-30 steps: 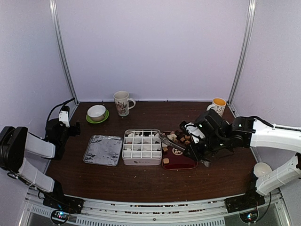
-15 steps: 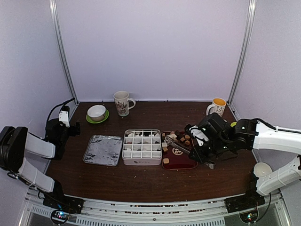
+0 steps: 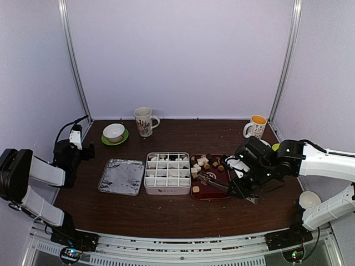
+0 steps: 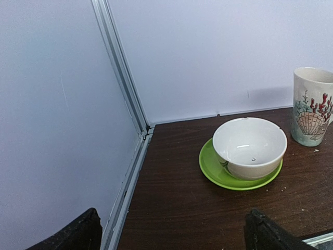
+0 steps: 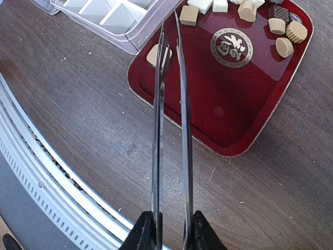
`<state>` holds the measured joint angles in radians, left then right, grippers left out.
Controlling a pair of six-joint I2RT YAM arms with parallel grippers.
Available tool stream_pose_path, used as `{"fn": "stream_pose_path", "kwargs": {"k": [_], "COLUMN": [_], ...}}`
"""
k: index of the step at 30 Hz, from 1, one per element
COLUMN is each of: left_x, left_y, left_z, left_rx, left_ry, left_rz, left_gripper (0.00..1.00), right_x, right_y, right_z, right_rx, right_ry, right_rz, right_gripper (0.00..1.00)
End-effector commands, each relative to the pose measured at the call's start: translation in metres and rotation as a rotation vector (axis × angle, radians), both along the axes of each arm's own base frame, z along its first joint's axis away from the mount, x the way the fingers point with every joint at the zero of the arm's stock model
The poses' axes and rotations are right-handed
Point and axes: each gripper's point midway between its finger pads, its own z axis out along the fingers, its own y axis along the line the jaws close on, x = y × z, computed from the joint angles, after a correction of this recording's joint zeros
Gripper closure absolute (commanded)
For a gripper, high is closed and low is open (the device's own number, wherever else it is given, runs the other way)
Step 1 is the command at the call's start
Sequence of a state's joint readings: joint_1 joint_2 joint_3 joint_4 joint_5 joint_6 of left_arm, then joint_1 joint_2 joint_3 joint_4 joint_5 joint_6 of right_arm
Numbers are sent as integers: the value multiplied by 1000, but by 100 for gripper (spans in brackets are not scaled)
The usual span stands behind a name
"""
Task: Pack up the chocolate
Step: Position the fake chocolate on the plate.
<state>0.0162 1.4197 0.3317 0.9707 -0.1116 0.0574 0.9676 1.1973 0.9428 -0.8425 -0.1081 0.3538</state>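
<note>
**One stray piece under my tongs, plenty left to pack**

My right claw [image 5: 170, 232] is pinching the tongs [image 5: 157, 130], blades slightly apart over a tan chocolate [image 5: 154, 53] at the tray's [image 5: 229, 120] corner nearest the white box [image 5: 140, 31]. The rest sit bunched at the tray's far end. My worry: thin blades on a slick little piece, so it could squirt out onto the desk [image 5: 78, 104]. Left claw [image 4: 174, 232] is spread wide, idle by the bowl [image 4: 250, 146]. Can't tell if the tips touch the piece, and the box cells are too small to read.

High overview, near right wrist view, seemingly sharing tray [image 5: 250, 114]
</note>
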Motion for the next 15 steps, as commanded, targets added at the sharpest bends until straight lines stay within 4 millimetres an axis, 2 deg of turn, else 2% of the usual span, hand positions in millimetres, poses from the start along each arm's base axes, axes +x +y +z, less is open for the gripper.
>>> {"fn": "stream_pose_path", "kwargs": {"k": [1,15], "left_x": [1,1], "left_y": [2,2], "left_z": [8,8], "left_rx": [-9,-8], "left_ry": [-40,-39], "left_rz": [1,1], "left_gripper": [2,2], "right_x": [-1,-6], "right_y": [-1,-10], "right_z": [5,-3], "right_rx": [-5,-66], "right_ry": [10,42], "right_rz": [7,17], "right_gripper": [74,72]}}
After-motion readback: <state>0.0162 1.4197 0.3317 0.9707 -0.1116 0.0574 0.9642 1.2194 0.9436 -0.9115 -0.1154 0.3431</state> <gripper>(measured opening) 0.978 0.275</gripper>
